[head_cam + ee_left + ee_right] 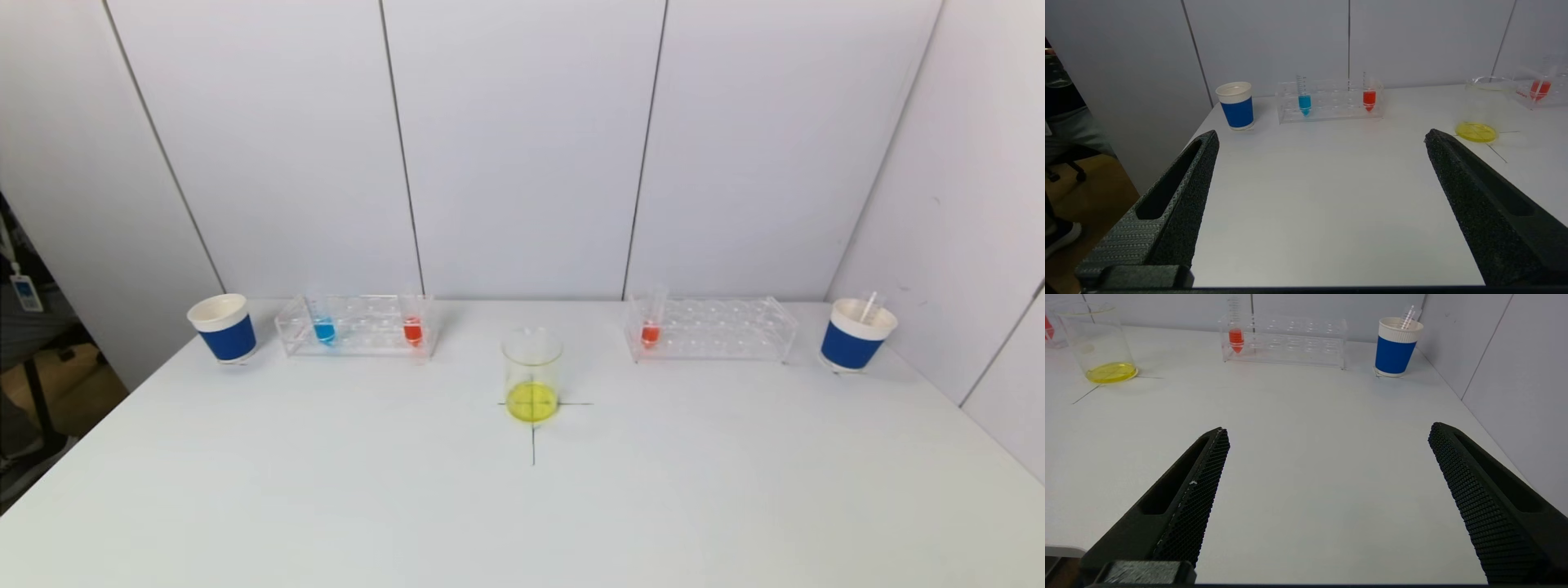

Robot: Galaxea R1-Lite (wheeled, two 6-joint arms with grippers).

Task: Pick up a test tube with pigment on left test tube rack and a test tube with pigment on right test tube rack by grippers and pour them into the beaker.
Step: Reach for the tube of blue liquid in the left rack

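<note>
Beaker (532, 376) unlabelled, graduated blue tube (1304, 96), left end effector (1321, 136) spread

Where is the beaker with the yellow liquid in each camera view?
Head view: beaker at table centre, on the black cross mark.
Left wrist view: beaker at the picture's right side.
Right wrist view: beaker at the picture's upper left.
Shared landmark: the cross mark under it.
</note>
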